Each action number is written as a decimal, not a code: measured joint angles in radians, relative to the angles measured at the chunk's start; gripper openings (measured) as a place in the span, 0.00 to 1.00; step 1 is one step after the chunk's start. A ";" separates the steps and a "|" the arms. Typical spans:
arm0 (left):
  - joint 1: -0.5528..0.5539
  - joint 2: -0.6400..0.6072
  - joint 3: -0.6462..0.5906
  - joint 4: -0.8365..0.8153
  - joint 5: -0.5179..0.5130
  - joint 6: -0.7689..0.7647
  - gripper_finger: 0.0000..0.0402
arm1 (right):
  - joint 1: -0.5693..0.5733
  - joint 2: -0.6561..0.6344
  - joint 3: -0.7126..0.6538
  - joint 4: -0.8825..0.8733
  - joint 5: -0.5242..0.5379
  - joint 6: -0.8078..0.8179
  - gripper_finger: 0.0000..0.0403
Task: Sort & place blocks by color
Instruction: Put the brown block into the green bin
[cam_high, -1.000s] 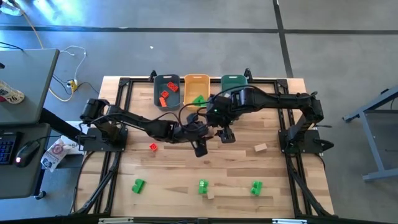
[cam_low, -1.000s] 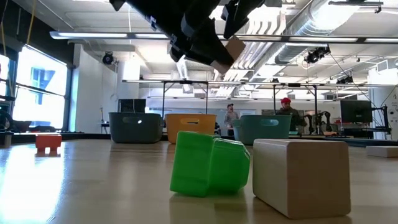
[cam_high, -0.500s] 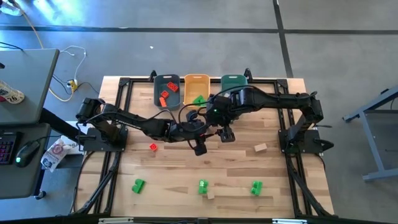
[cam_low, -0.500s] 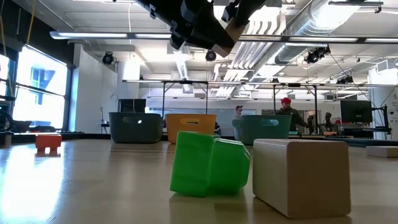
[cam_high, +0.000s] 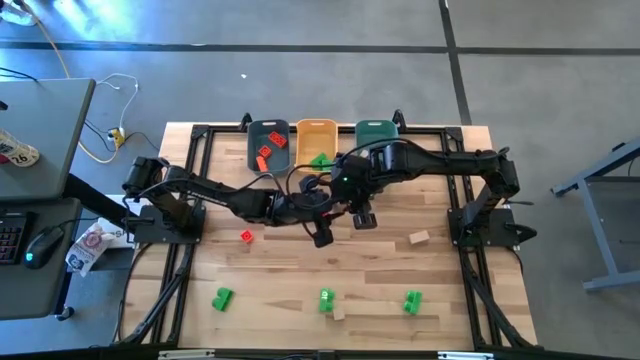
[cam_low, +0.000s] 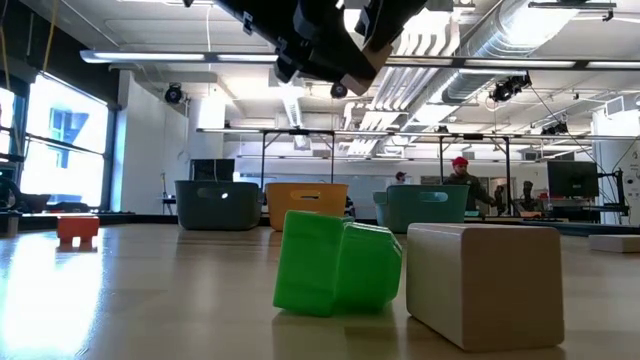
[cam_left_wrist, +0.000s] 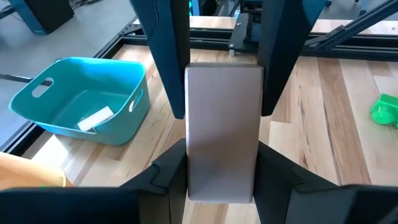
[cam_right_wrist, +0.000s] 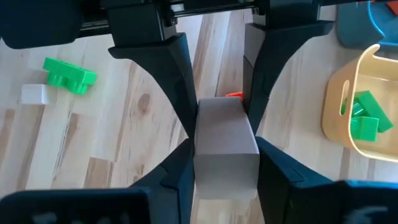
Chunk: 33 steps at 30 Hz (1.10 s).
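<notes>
Wooden table (cam_high: 200, 250) in a workshop, seen from above w/ two dark arms meeting near its middle. Left gripper (cam_left_wrist: 224, 134) pinches a tan wood block (cam_left_wrist: 224, 130) between its fingers, lifted off the table; right gripper (cam_right_wrist: 225, 146) pinches the same tan block (cam_right_wrist: 225, 146), in a handover between the two. Loose blocks on the table: a red-orange block (cam_high: 246, 236) left of the grippers, a tan block (cam_high: 419, 237) to their right, and three green blocks along the near edge at left (cam_high: 222, 297), centre (cam_high: 326, 299) and right (cam_high: 412, 300). At the far edge sit three bins side by side: blue-grey bin (cam_high: 268, 148) w/ red-orange pieces inside, orange-yellow bin (cam_high: 317, 133) w/ green pieces, teal bin (cam_high: 376, 130). Left wrist view shows a tan piece lying in the teal bin. People stand far off in the room behind.
</notes>
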 joint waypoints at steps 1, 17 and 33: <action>0.003 0.000 0.000 -0.001 0.005 -0.003 0.30 | 0.000 0.000 0.000 0.000 0.002 0.001 0.26; 0.048 -0.002 0.002 -0.117 0.069 -0.030 0.48 | 0.000 0.003 0.000 -0.090 0.185 0.109 0.26; 0.066 0.001 0.001 -0.326 0.023 -0.060 0.51 | -0.001 0.003 -0.002 -0.325 0.613 0.363 0.26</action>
